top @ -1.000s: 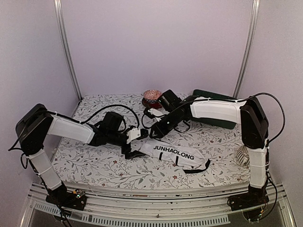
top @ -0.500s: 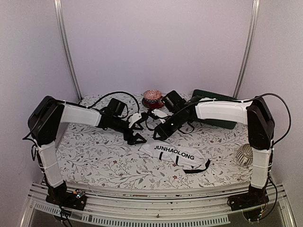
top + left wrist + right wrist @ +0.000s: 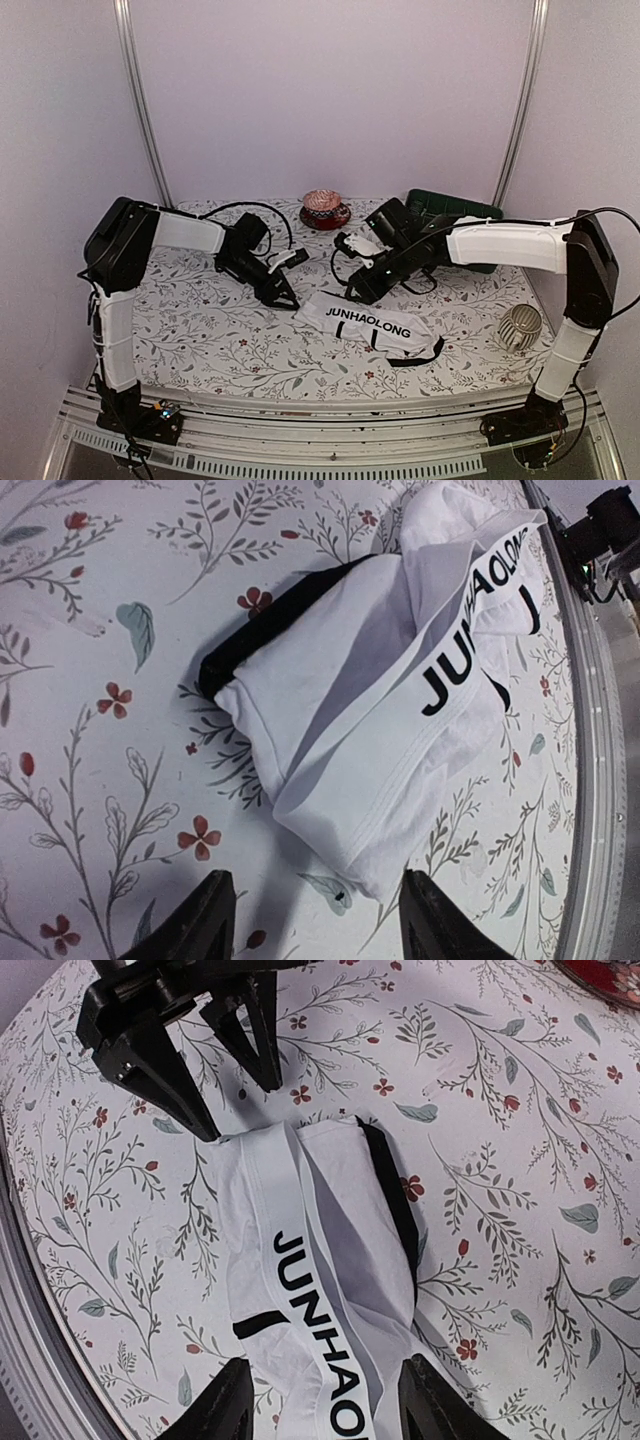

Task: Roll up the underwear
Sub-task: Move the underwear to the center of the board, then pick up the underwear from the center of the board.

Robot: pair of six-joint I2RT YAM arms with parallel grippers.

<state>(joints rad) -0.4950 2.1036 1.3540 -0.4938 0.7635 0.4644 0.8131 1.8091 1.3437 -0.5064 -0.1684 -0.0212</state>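
Overhead only, a green tray [image 3: 455, 205] shows behind the underwear [image 3: 365, 325].

The underwear [image 3: 372, 327] is white with black lettering and trim.

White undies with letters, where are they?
Top view: the white underwear lies front-middle on the table, just in front of the left gripper and right gripper.

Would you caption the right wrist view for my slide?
Folded white briefs on the floral cloth, left gripper poised open beside them.
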